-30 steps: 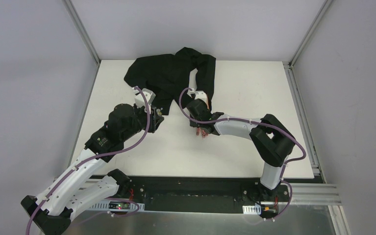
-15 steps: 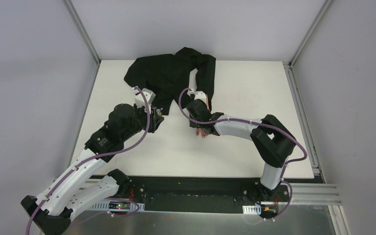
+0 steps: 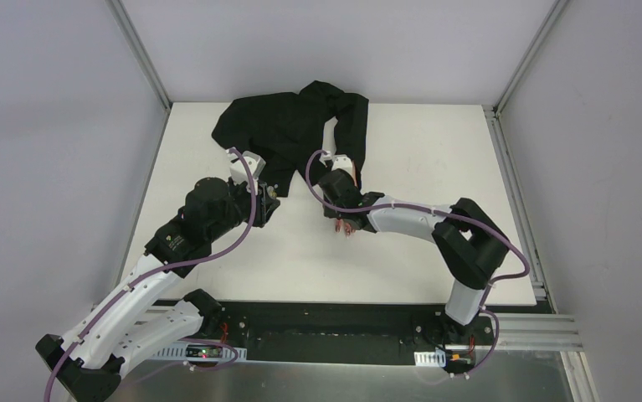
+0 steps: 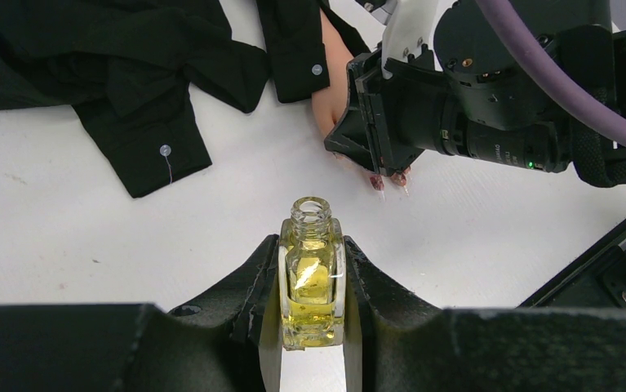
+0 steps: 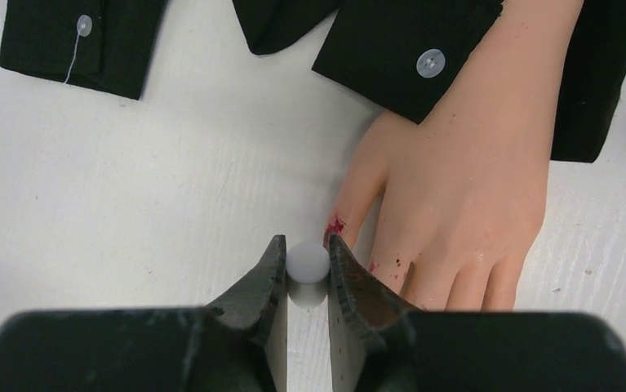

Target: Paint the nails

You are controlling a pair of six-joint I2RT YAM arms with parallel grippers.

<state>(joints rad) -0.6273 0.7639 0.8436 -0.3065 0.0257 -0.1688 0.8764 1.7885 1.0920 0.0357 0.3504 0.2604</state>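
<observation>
A pale mannequin hand [image 5: 464,180] in a black sleeve [image 5: 391,41] lies flat on the white table. Its thumb tip [image 5: 335,226] carries red polish; red specks mark the knuckles. Two dark red nails [image 4: 387,181] show in the left wrist view below the right gripper; the other nails are hidden. My right gripper [image 5: 307,263] is shut on a white round brush cap [image 5: 307,261], right beside the thumb; the brush itself is hidden. My left gripper [image 4: 312,282] is shut on an open bottle [image 4: 312,273] of yellowish liquid, held upright left of the hand.
A crumpled black shirt [image 3: 288,130] spreads over the back middle of the table [image 3: 434,142]. A second buttoned cuff [image 5: 73,37] lies left of the hand. The right arm [image 3: 418,219] stretches across the table's middle; metal rails run along the front edge.
None visible apart from a very slight shift of the right arm's elbow; both grippers stay where they were.
</observation>
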